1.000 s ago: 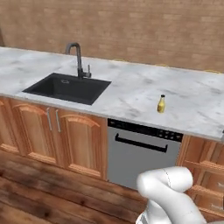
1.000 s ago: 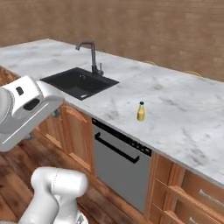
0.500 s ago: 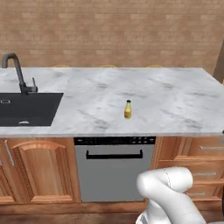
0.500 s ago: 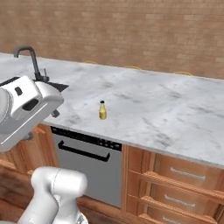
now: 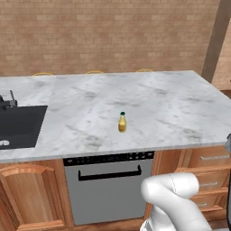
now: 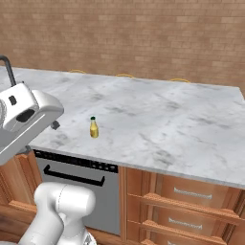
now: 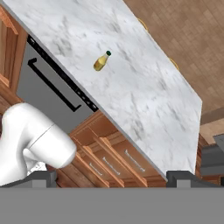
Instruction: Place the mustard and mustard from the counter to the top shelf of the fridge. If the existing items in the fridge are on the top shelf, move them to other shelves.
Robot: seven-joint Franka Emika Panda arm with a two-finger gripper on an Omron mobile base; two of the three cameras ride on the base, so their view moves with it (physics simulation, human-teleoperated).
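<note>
One mustard (image 5: 122,122) stands upright on the counter (image 5: 176,108), a slim orange-tinted yellow bottle with a dark cap, a little back from the front edge above the dishwasher. The right base view has the same mustard (image 6: 94,128) on the counter (image 6: 167,119), just right of my white hand. In the hand view the mustard (image 7: 101,61) lies far ahead on the counter (image 7: 144,92). My gripper (image 7: 114,180) is open, its fingertips (image 7: 41,177) wide apart with nothing between them, well away from the bottle. A bit of the fridge shows at the right edge of the hand view; its shelves and the existing items are out of view.
A black sink (image 5: 18,126) is set in the counter at the left. Below the front edge are a grey dishwasher (image 5: 108,189) and wooden drawers (image 6: 191,206). A brick wall (image 5: 113,36) runs behind the counter, and a dark post (image 5: 219,36) rises at the right.
The whole picture has shifted: the base has turned to the right, so the sink has slid to the left edge. The mustard stands where it was. The gripper stays open.
</note>
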